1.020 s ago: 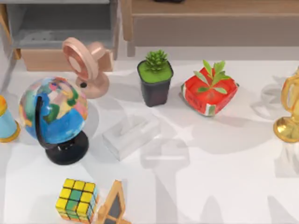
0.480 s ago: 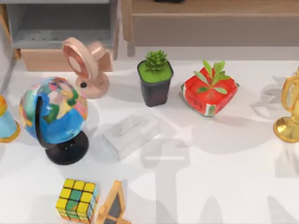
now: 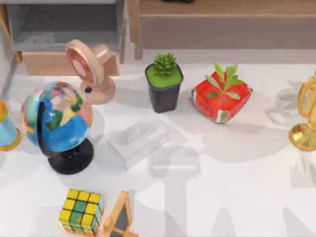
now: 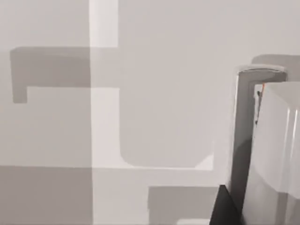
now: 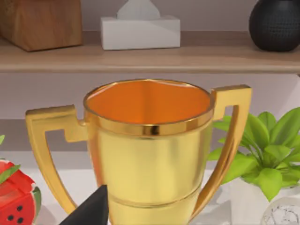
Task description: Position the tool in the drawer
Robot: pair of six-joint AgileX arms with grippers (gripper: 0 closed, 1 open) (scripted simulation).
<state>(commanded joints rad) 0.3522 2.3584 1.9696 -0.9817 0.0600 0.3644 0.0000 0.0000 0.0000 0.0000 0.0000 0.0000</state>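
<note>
Drawer (image 3: 64, 29) sat open at the worktop's far left corner, its front partly hidden behind a pink fan (image 3: 89, 69). Whether either arm's jaws were wide or narrow, I could not tell.

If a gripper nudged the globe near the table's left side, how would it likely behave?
The globe carries a big sphere over a small round black base, so it looks top-heavy and apt to tip. The ball would probably spin within its black arc. Its glossy curved surface looks slippery to pinch.
</note>
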